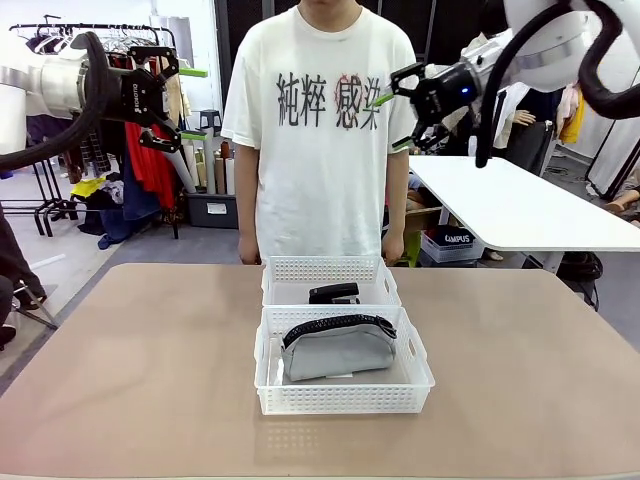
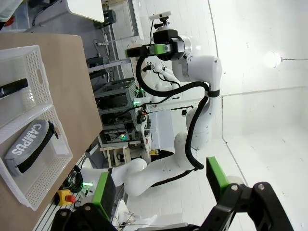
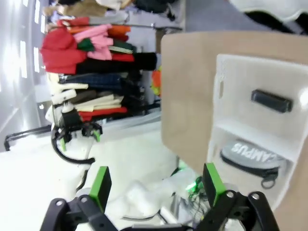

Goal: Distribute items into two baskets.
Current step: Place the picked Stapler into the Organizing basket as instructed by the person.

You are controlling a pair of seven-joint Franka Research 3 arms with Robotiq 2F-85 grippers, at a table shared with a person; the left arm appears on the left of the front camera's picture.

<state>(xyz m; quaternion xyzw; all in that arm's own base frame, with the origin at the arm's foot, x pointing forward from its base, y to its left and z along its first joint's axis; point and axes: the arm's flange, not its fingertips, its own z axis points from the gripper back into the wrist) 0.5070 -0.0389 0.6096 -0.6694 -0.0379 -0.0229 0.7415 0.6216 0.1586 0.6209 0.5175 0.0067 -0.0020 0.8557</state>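
Two white lattice baskets stand end to end at the table's middle. The grey pouch point(image 1: 337, 349) with its black zipper lies in the nearer, larger basket point(image 1: 340, 400). The black stapler point(image 1: 334, 293) lies in the farther, smaller basket point(image 1: 325, 268). My left gripper point(image 1: 188, 102) hangs high at the upper left, open and empty. My right gripper point(image 1: 390, 120) hangs high at the upper right, open and empty. In the left wrist view the pouch point(image 2: 29, 144) shows white "CAMPUS" print beside the stapler point(image 2: 13, 88). The right wrist view shows the pouch point(image 3: 252, 156) and the stapler point(image 3: 272, 100).
A person in a white printed T-shirt point(image 1: 318, 120) stands at the table's far edge behind the baskets, arms down. A white table point(image 1: 520, 205) stands at the back right, a clothes rack point(image 1: 150, 140) at the back left. The brown tabletop point(image 1: 130, 370) spreads wide on both sides of the baskets.
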